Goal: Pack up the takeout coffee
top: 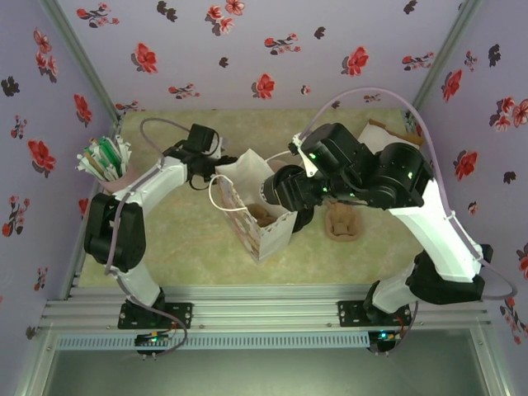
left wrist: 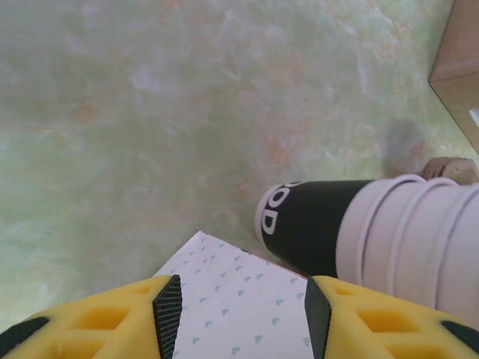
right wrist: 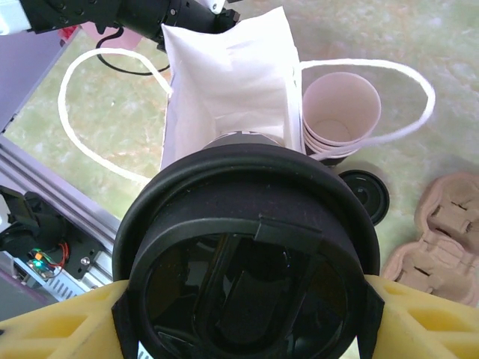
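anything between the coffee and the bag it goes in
nothing visible: the takeout coffee hangs right over the open mouth of the paper bag; the stack of cups stands outside the bag, beside it

The round black plastic lid of the takeout coffee [right wrist: 239, 247] blocks my look down into the white paper bag [right wrist: 232, 82]; the stacked pale paper cups [left wrist: 404, 239] run off frame rightward.

Both arms pair white shells with bulky black joints: left arm [top: 157, 186], right arm [top: 437, 235]. A pale grey cable [top: 371, 89] arcs at twelve o'clock above the right arm, and green lights [top: 313, 155] glow on its wrist. The left gripper [left wrist: 243, 318] has yellow latticed fingers [left wrist: 82, 325] with ribbed black pads [left wrist: 169, 310].
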Controlling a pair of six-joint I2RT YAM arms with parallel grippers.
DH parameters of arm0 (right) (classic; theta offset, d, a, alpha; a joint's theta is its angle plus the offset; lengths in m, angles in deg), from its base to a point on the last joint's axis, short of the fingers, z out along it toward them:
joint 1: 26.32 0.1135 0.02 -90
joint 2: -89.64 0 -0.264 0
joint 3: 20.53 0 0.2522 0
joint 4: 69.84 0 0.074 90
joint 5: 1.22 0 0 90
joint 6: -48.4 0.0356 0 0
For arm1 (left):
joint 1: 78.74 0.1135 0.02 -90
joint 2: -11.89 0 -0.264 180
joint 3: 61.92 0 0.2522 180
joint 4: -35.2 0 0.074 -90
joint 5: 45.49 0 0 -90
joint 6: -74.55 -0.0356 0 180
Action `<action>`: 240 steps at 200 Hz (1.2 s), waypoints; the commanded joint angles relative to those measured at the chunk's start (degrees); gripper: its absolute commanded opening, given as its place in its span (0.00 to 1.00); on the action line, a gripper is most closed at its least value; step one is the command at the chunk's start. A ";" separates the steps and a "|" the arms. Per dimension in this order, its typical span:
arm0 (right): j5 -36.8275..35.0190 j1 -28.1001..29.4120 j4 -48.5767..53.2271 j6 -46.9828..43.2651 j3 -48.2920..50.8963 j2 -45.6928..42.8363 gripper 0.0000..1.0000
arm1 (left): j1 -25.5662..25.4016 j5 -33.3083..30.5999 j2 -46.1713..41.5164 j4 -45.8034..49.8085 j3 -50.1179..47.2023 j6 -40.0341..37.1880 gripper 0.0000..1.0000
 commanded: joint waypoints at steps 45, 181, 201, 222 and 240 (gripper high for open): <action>1.36 -0.42 4.01 -2.09 -3.04 4.48 0.69 | -4.06 -0.05 -1.69 -2.68 -0.92 1.62 0.49; 1.69 1.66 15.25 -1.67 -5.82 13.34 0.68 | -3.61 -0.38 -6.33 -4.95 -4.87 1.51 0.63; 1.33 1.99 15.99 -1.34 -5.79 14.42 0.67 | -2.63 -0.38 -7.87 -5.36 -5.91 1.50 0.69; 1.09 2.00 15.98 -0.88 -5.02 14.88 0.67 | -1.45 -0.38 -9.88 -5.23 -6.92 1.27 0.76; 0.73 2.01 16.03 -0.40 -4.10 14.81 0.67 | -0.62 -0.38 -11.59 -4.81 -7.77 0.98 0.81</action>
